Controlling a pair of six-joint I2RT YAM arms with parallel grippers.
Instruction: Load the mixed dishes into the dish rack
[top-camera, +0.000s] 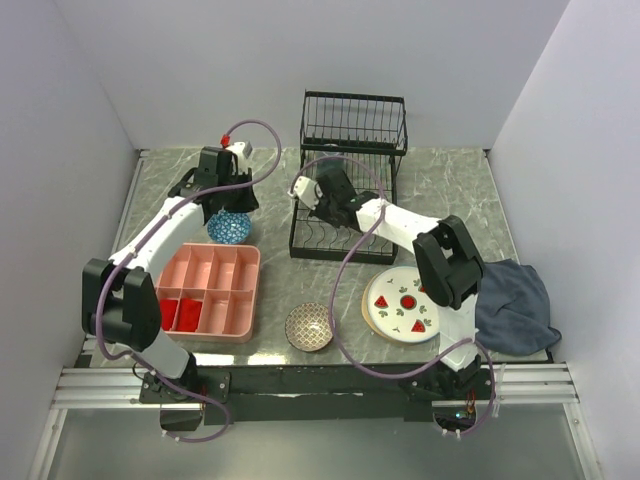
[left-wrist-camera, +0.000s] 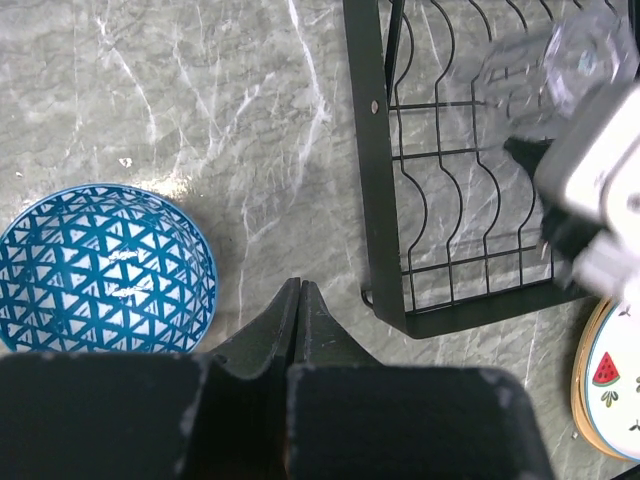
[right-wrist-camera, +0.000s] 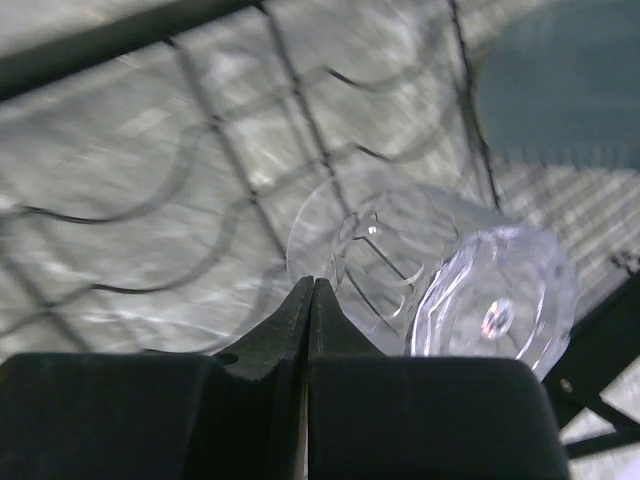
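My right pincer (right-wrist-camera: 309, 290), closed and empty, hangs over a clear glass (right-wrist-camera: 440, 290) lying in the dish rack (top-camera: 345, 190); a careless push could roll it. My left pincer (left-wrist-camera: 298, 300) is closed too.

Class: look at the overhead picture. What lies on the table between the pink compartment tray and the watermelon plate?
In the top view, the small pinkish-brown patterned bowl sits between the pink compartment tray and the watermelon plate.
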